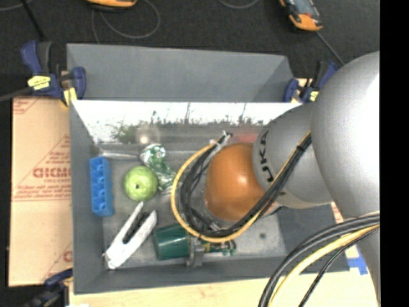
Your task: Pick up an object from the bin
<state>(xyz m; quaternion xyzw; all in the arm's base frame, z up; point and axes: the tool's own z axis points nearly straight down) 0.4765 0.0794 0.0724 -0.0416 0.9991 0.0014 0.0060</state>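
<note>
We see the grey bin (82,190), the arm's orange cover (233,181) over its middle. The pincer (203,251) sits just beside a dark green cup (169,242) at the view's lower wall; its state we cannot tell. We judge the cup light, stiff and smooth: grip across its rim.

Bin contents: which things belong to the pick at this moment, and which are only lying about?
Job in hand: gripper; dark green cup, right beside it, so probably the target.
Lying about: green apple; blue block; white tool; crumpled foil.
</note>
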